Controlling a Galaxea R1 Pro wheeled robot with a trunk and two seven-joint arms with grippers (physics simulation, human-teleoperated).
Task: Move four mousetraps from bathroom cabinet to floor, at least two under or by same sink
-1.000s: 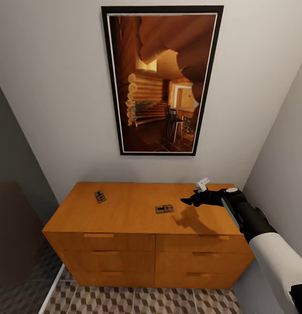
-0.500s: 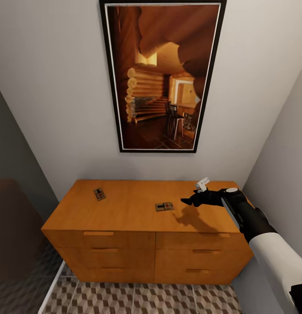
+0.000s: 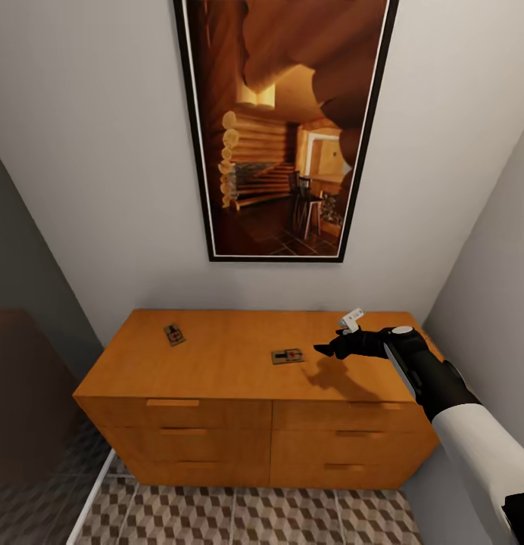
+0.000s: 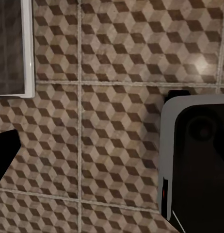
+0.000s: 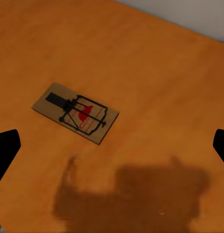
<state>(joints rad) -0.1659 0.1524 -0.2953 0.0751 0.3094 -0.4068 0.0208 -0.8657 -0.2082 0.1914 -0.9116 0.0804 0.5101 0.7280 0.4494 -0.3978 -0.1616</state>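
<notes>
Two mousetraps lie well apart on the cabinet (image 3: 239,378) top: one (image 3: 288,356) near the middle, another (image 3: 174,334) toward the left. The right end effector (image 3: 325,350) hovers just beside the middle one, fingers spread wide and empty; the left end effector's (image 4: 3,155) spread cannot be told.

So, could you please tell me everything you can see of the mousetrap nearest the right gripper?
The mousetrap is a flat tan wooden rectangle with a dark wire frame and a red spot at its middle. It lies flat on the cabinet top, nearly parallel to its long edges, touching nothing else. The right gripper hovers beside it, open, its shadow falling nearby.
</notes>
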